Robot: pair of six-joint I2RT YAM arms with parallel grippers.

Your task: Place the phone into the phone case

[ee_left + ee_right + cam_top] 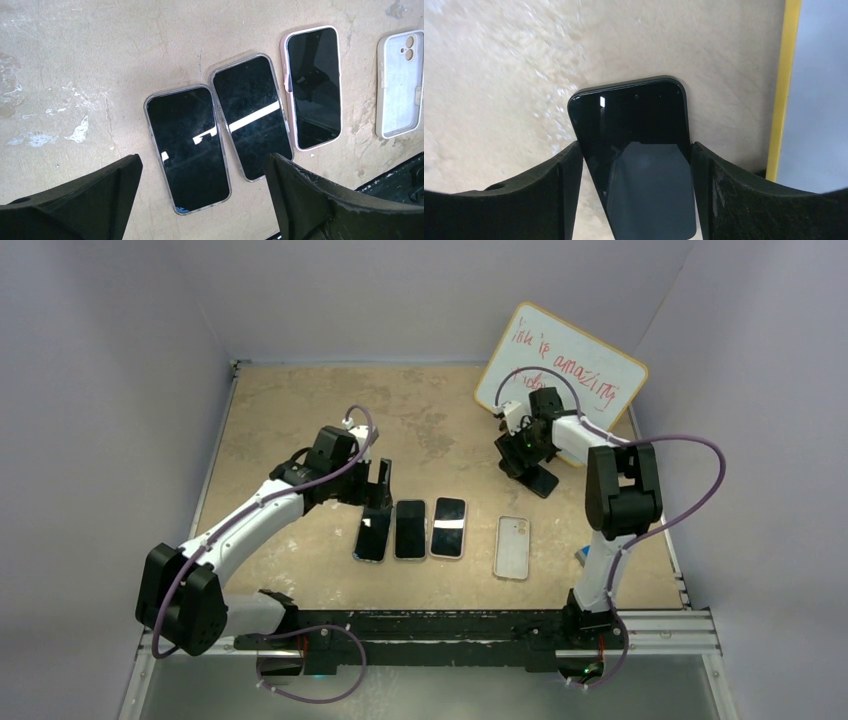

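A bare black phone sits between my right gripper's fingers, both pads against its long edges. In the top view this gripper holds the phone at the back right, just in front of the whiteboard. I cannot tell if the phone's far end touches the table. An empty white phone case lies open side up right of centre; it also shows in the left wrist view. My left gripper is open and empty above the leftmost cased phone.
Three cased phones lie side by side, screen up: clear-cased, clear-cased, pink-cased. A yellow-framed whiteboard leans at the back right, its edge close to the held phone. A black rail runs along the near edge.
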